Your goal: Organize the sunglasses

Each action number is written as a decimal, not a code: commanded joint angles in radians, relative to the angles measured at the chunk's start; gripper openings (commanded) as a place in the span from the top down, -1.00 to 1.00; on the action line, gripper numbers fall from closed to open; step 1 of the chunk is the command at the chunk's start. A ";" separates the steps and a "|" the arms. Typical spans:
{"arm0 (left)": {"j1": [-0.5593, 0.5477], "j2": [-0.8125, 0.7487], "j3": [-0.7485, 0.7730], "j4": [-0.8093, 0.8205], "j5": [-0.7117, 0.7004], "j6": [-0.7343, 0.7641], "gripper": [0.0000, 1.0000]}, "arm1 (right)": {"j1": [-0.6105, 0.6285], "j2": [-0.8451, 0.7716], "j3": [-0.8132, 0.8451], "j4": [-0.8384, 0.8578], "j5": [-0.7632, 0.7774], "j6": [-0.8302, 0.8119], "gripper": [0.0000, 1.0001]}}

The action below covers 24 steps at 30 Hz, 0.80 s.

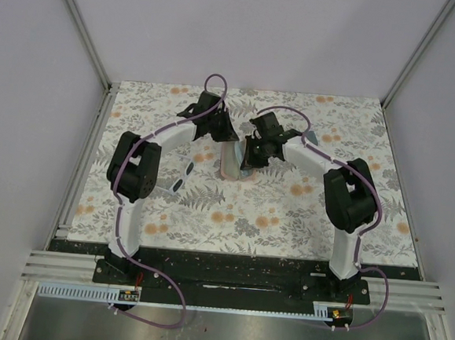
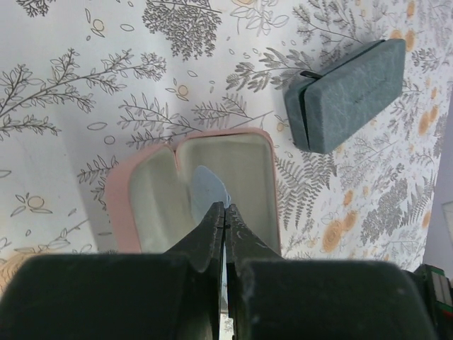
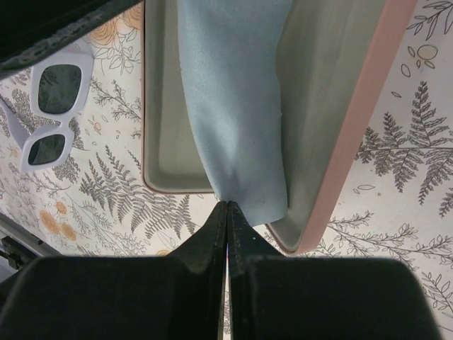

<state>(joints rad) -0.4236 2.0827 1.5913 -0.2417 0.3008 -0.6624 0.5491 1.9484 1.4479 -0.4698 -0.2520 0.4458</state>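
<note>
I see white sunglasses (image 3: 51, 115) flat on tabletop (image 1: 287, 214), just left of open pink case (image 2: 248, 177). Both arms reach forward, wrists tipped down over case. right fingers (image 3: 212, 234) pinch blue cloth (image 3: 233, 92); left fingers (image 2: 209, 237) closed on its other end.

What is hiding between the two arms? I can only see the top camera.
Observer: A pink case, lying open.
Operator: Is anything inside it?
Observer: A light blue cloth. The right gripper pinches its corner with shut jaws.
Operator: Is there another case?
Observer: Yes, a grey-blue case, closed, lying apart from the pink one.
</note>
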 commanded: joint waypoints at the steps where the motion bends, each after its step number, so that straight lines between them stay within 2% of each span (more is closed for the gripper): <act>1: 0.014 0.037 0.082 -0.011 0.031 0.027 1.00 | -0.011 0.018 0.066 0.000 -0.030 -0.013 1.00; 12: 0.051 0.094 0.156 -0.079 0.032 0.087 1.00 | -0.008 0.113 0.150 0.006 -0.112 0.022 1.00; 24: 0.066 0.132 0.202 -0.143 -0.034 0.161 1.00 | 0.029 0.195 0.238 0.005 -0.136 0.050 1.00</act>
<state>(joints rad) -0.3672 2.2101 1.7386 -0.3771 0.3000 -0.5415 0.5495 2.1269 1.6222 -0.4725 -0.3534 0.4770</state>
